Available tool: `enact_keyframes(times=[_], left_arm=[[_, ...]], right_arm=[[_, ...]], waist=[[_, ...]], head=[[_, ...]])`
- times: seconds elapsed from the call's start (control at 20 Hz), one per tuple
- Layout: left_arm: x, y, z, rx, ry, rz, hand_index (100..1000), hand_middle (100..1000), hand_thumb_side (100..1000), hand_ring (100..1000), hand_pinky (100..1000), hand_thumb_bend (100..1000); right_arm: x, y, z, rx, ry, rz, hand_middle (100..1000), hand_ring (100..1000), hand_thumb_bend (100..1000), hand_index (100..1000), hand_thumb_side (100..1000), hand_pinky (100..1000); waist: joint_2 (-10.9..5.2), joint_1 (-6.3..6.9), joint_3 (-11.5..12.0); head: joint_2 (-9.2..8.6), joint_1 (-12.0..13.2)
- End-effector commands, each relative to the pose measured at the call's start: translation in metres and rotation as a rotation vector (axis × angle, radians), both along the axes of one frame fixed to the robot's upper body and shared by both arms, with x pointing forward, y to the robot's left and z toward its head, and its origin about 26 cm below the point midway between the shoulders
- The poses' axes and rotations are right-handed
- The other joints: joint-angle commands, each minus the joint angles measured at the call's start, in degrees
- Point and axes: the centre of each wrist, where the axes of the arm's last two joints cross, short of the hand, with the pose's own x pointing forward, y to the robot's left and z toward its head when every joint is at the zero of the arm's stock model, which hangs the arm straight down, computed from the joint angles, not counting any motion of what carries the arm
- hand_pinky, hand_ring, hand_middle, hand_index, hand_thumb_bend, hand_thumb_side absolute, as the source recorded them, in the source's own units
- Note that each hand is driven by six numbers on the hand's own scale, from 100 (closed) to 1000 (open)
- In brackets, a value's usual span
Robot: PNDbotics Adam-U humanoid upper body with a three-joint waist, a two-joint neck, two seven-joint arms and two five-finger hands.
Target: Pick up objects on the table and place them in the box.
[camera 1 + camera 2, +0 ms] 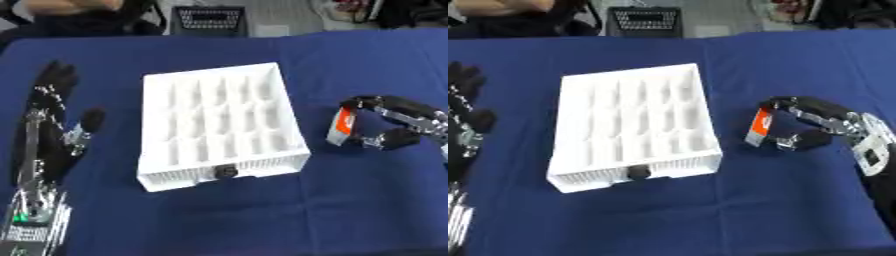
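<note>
A white box (219, 125) divided into several small compartments sits in the middle of the blue table (350, 210); the compartments look empty. A small dark round thing (226, 171) sits at the box's near edge. To the right of the box my right hand (395, 122) is curled round a flat orange and white object (341, 126), resting on the cloth, not yet held. My left hand (54, 110) is held open above the left side of the table, fingers pointing away, holding nothing.
A black perforated basket (208, 20) stands beyond the table's far edge. Bare blue cloth lies in front of the box and between the box and my right hand.
</note>
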Motion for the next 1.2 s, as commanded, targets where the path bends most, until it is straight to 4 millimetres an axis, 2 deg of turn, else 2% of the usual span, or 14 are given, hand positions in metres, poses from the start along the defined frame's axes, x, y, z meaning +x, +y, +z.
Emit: enact_keyframes(times=[0.05, 0.4, 0.7, 0.95, 1.2], left_arm=[[0.000, -0.001, 0.005, -0.002, -0.016, -0.010, 1000, 882, 654, 919, 1000, 994], [0.000, -0.001, 0.004, -0.002, -0.015, -0.012, 1000, 882, 655, 919, 1000, 993], [-0.001, -0.001, 0.003, -0.003, -0.012, -0.009, 1000, 881, 656, 919, 1000, 992], [-0.001, -0.001, 0.003, -0.005, -0.012, -0.009, 1000, 881, 656, 919, 1000, 993], [-0.001, -0.001, 0.002, -0.007, -0.011, -0.008, 1000, 881, 655, 920, 1000, 993]], right_arm=[[0.001, -0.008, 0.016, -0.087, 0.017, 0.097, 895, 887, 481, 997, 848, 862], [0.004, -0.003, 0.018, -0.078, 0.008, 0.090, 891, 884, 454, 996, 841, 857], [0.010, 0.012, 0.019, -0.045, -0.034, 0.028, 869, 875, 400, 988, 817, 840], [0.012, 0.022, 0.014, -0.028, -0.057, -0.025, 862, 870, 385, 985, 813, 832], [0.012, 0.025, 0.009, -0.035, -0.056, -0.035, 860, 870, 380, 984, 813, 830]], waist=[[-0.98, -0.09, 0.0], [-0.98, -0.06, -0.1], [-1.05, 0.02, -0.2], [-1.06, -0.02, 0.0], [-1.08, -0.08, 0.1]], head=[[-0.60, -0.6], [-0.55, -0.6], [-0.57, -0.7], [-0.55, -0.7], [-0.47, -0.7]])
